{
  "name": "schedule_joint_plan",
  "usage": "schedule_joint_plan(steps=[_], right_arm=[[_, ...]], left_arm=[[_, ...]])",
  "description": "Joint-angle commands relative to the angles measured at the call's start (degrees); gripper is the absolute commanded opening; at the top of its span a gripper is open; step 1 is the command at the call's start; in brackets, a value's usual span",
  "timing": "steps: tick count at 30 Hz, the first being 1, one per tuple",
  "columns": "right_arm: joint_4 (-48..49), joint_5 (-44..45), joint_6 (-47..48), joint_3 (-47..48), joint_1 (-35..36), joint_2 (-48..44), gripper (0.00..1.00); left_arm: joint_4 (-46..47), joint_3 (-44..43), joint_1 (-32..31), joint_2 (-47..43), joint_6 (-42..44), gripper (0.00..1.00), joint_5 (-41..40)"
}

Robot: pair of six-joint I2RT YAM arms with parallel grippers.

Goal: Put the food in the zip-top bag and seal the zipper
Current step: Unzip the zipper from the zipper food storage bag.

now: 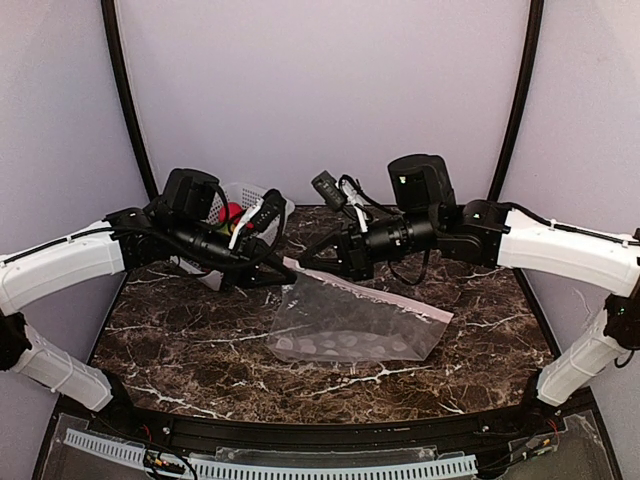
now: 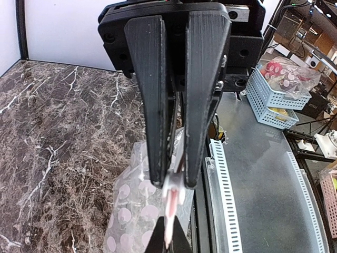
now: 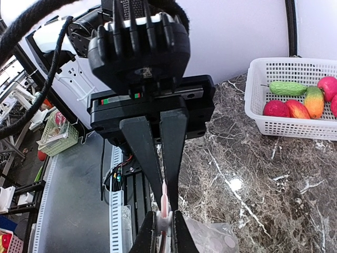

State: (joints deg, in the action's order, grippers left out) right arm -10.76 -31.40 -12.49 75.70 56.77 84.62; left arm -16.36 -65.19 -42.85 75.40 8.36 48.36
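Counter [image 1: 180, 350]: polished dark marble look, white-veined, glossy; zip-top bag [image 1: 350, 330]: thin clear plastic film, shiny and creased, printed with white dots; its zipper [image 1: 400, 300]: pinkish plastic strip; left gripper [image 2: 172, 184] and right gripper [image 3: 166, 203]: matt black plastic, finely ridged; basket [image 3: 284, 126]: white lattice plastic; food [image 3: 275, 108]: smooth plastic with a slight sheen.

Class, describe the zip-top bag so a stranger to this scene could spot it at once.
On the dark marble table, look mid-table where both arms' fingers meet. The zip-top bag hangs from them by its pink zipper strip, its bottom on the tabletop. It alone is flat and clear with white dots, unlike the white lattice basket behind.
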Motion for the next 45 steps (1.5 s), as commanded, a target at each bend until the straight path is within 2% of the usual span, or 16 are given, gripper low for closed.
schedule_joint_plan(steps=[1,8,19,45], right_arm=[[-0.97,2.03,0.84,-1.03,0.31,-2.27,0.00],[-1.49,3.29,1.01,-1.41,0.27,-2.91,0.00],[-2.41,5.00,1.41,-1.95,0.27,-3.75,0.00],[-2.90,7.67,1.78,-3.26,0.18,-5.83,0.00]], left_arm=[[-0.27,1.17,0.40,-2.08,0.24,0.01,-3.15],[0.64,2.08,0.61,-4.16,0.37,0.01,-9.48],[2.23,3.21,2.29,-6.09,-0.57,0.01,-14.92],[8.43,5.56,11.67,-8.57,-6.84,0.01,-16.11]])
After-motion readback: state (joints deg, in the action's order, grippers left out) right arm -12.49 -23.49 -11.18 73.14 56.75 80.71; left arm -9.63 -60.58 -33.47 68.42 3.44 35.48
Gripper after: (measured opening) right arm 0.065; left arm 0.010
